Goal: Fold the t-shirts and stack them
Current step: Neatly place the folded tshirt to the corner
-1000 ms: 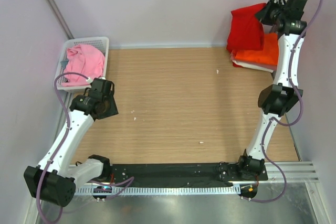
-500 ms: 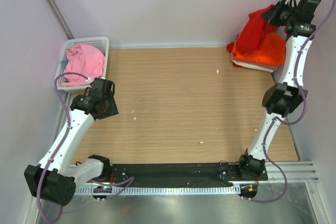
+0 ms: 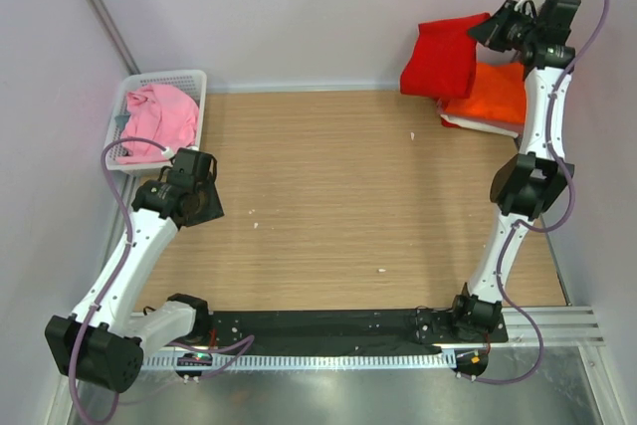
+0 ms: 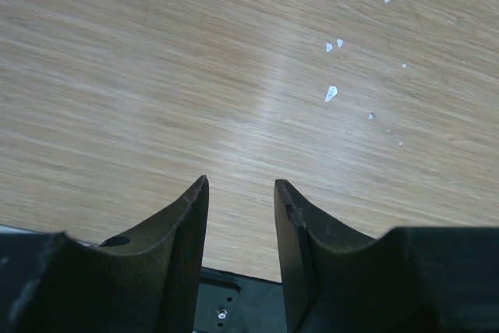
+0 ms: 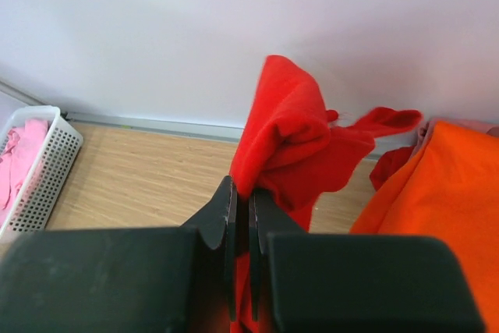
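My right gripper is shut on the bright red t-shirt and holds it in the air at the back right, left of the stack. In the right wrist view the jaws pinch a bunched red fold. The folded orange t-shirt lies on the stack at the back right corner, over a white one; it shows at the right of the right wrist view. The pink t-shirt lies crumpled in the white basket. My left gripper is open and empty, low over bare wood.
The wooden table carries a few small white specks. Grey walls close in on the left, back and right. A black base rail runs along the near edge.
My right gripper has swung left again with the red t-shirt, which now hangs spread left of the orange stack. The left arm has not moved.
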`<state>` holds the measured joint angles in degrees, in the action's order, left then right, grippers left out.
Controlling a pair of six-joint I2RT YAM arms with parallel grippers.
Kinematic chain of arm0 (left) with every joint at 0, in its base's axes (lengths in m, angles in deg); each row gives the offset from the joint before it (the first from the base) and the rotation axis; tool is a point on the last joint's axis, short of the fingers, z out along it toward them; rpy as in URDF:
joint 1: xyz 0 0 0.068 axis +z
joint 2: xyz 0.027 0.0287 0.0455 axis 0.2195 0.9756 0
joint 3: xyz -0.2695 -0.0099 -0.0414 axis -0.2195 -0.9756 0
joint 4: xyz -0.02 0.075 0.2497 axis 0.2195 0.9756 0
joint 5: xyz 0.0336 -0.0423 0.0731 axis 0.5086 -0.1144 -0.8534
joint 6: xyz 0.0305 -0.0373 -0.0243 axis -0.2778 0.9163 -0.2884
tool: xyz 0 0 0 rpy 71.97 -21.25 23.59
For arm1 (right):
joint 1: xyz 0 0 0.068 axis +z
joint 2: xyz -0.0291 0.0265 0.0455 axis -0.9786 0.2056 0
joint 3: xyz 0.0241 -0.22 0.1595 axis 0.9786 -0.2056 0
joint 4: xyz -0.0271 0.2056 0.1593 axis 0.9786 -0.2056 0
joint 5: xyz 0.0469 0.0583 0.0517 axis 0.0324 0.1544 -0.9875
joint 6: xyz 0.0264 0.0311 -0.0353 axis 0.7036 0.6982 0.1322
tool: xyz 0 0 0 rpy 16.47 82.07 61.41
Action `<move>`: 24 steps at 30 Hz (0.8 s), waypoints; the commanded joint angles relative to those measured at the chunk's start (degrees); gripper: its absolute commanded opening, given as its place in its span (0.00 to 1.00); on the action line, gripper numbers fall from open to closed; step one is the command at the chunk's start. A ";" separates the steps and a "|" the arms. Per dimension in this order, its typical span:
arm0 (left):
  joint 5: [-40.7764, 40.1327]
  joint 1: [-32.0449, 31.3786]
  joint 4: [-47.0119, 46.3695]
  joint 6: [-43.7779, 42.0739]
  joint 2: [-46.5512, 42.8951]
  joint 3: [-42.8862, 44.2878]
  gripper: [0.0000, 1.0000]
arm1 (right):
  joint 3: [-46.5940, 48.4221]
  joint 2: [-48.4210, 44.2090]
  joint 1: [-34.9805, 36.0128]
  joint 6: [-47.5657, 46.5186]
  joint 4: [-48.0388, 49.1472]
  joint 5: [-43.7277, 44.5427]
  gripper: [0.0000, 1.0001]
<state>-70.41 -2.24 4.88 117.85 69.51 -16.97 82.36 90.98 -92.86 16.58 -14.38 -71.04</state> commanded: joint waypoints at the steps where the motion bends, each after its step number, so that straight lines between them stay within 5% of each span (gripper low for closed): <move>1: -1.12 0.24 -0.43 0.38 -0.81 -0.01 0.40 | -0.87 -0.73 -4.87 1.06 6.88 -3.19 0.01; 9: -1.21 0.15 -0.43 0.29 -0.37 -0.01 0.41 | 0.27 8.58 -15.15 5.63 10.56 -7.06 0.01; 16: -1.12 0.15 -0.34 0.29 0.24 0.08 0.40 | 0.62 15.10 -17.10 7.76 12.77 -7.86 0.01; 24: -1.21 0.15 -0.25 0.38 0.33 0.08 0.40 | 0.80 14.14 -17.10 3.53 10.13 10.57 0.01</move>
<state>-70.41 -2.24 4.88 117.85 70.04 -16.97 81.33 105.34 -107.79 19.05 -3.25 -72.84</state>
